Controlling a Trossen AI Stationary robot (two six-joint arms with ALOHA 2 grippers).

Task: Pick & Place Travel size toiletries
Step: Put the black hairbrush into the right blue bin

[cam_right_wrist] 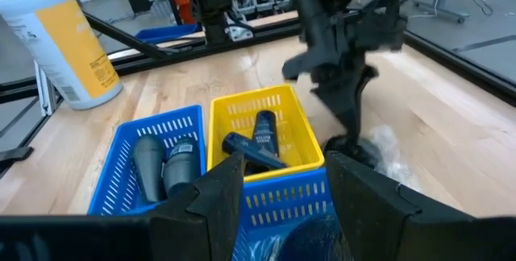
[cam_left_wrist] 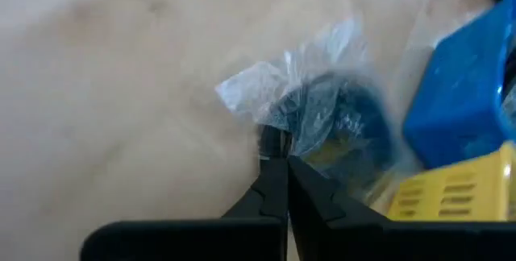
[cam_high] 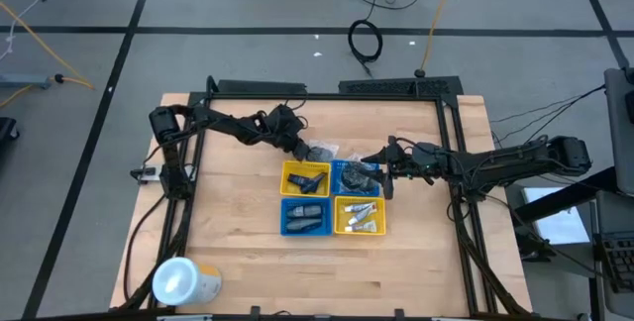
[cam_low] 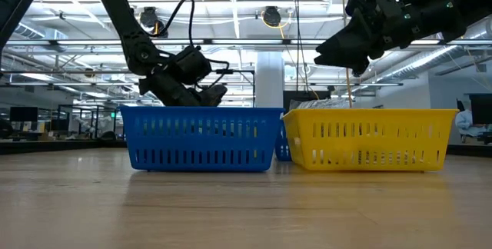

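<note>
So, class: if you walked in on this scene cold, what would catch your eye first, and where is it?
Most likely the four bright trays, two blue and two yellow, packed in a square at the middle of the wooden table. Next, the left gripper, shut on a wrapped dark round piece lying on the table just behind the trays. Then the right gripper, open above the trays.

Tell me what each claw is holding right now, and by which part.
The left claw pinches the clear wrapper's edge on a dark round piece lying on the table beside the trays. The right claw is open over a blue tray, holding nothing.
</note>
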